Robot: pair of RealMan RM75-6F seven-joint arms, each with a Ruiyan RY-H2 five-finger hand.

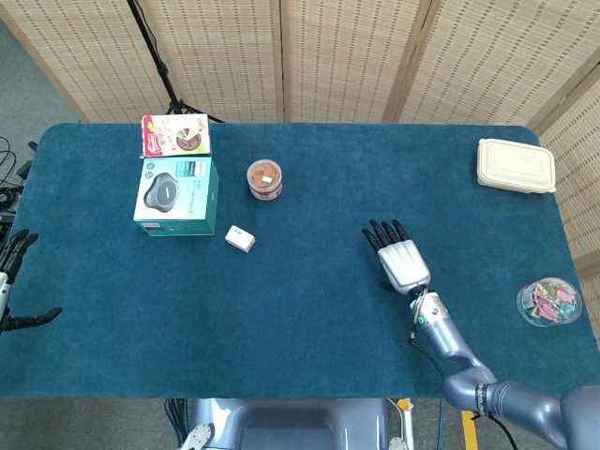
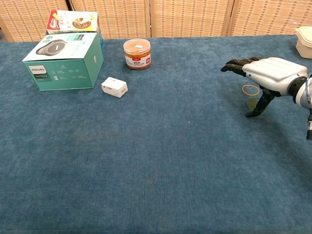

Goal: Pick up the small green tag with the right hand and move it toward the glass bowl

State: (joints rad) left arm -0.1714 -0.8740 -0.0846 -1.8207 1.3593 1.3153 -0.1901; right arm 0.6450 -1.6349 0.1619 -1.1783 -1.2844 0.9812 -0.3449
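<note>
The small green tag lies flat on the blue cloth, just under my right hand and partly behind its thumb. That hand hovers palm down with its fingers stretched forward and the thumb tip pointing down beside the tag; it holds nothing. In the head view the right hand covers the tag. The glass bowl, filled with colourful clips, sits near the table's right edge. My left hand hangs off the table's left edge, fingers apart and empty.
A thin rubber ring lies just beyond the tag. A teal box, a small white box and a round jar stand at the far left. A beige lidded container sits at the back right.
</note>
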